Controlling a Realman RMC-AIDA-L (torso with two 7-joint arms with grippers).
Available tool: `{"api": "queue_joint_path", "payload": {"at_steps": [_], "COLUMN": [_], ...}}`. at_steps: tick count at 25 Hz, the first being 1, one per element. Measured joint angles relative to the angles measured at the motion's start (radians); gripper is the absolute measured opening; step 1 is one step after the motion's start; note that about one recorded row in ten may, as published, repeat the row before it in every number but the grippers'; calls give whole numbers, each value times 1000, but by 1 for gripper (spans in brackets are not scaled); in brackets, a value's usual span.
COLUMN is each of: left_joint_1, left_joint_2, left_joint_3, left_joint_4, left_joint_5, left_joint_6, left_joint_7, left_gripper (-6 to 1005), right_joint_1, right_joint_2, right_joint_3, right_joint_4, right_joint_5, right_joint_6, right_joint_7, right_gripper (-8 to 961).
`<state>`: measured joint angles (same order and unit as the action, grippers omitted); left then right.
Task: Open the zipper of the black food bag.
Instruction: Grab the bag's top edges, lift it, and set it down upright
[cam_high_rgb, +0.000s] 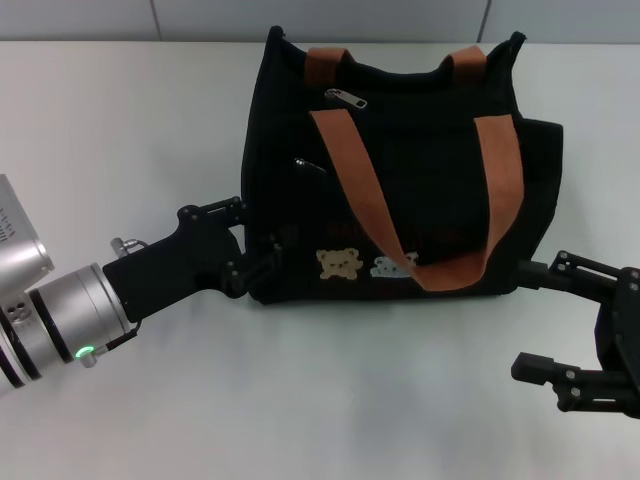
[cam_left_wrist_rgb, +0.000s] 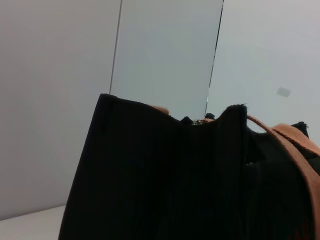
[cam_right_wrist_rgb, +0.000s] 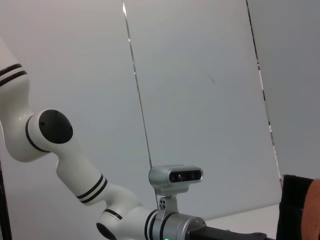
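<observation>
The black food bag (cam_high_rgb: 420, 170) stands upright on the white table (cam_high_rgb: 120, 120), its bear patches facing me. Its top zipper's silver pull tab (cam_high_rgb: 345, 98) lies near the left end of the mouth, which looks closed. A smaller pull (cam_high_rgb: 306, 165) sits on the front pocket. My left gripper (cam_high_rgb: 250, 240) is against the bag's lower left side; black on black hides its grip. The left wrist view shows that side of the bag (cam_left_wrist_rgb: 165, 180) close up. My right gripper (cam_high_rgb: 522, 318) stands open and empty just off the bag's lower right corner.
One orange-brown strap droops over the bag's front. A grey panelled wall (cam_high_rgb: 320, 18) runs behind the table. The right wrist view shows the left arm's wrist camera (cam_right_wrist_rgb: 176, 176) and an edge of the bag (cam_right_wrist_rgb: 295, 205).
</observation>
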<state>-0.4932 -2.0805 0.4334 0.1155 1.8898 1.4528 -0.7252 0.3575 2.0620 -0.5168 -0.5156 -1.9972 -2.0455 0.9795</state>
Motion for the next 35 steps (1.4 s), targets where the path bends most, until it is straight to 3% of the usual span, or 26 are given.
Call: {"api": "queue_joint_path", "payload": {"at_steps": [15, 24, 29, 32, 33, 35], "left_joint_1": [13, 43, 83, 79, 66, 61], "left_joint_2": [6, 13, 20, 31, 30, 25], "left_joint_3": [-1, -1, -10, -10, -9, -5], "left_joint_4": [2, 64, 290, 469, 589, 651], "left_joint_5": [-2, -1, -1, -1, -9, -17], "left_joint_6": [2, 23, 105, 161, 234, 274], "left_joint_7": [0, -27, -139, -241, -301, -327], "left_gripper": [132, 106, 106, 107, 107, 107], "right_joint_1": [0, 0, 0, 6, 11, 14], "right_joint_2": [0, 0, 0, 0, 0, 0], "right_joint_3": [0, 4, 12, 24, 35, 39], "right_joint_4": [0, 0, 0, 9, 25, 33], "right_joint_5": [3, 5, 9, 11, 15, 17], "right_joint_6": [-1, -1, -1, -1, -1, -1], "right_joint_7": [1, 1, 3, 3, 3, 3], "right_gripper": [836, 836, 835, 835, 835, 836]}}
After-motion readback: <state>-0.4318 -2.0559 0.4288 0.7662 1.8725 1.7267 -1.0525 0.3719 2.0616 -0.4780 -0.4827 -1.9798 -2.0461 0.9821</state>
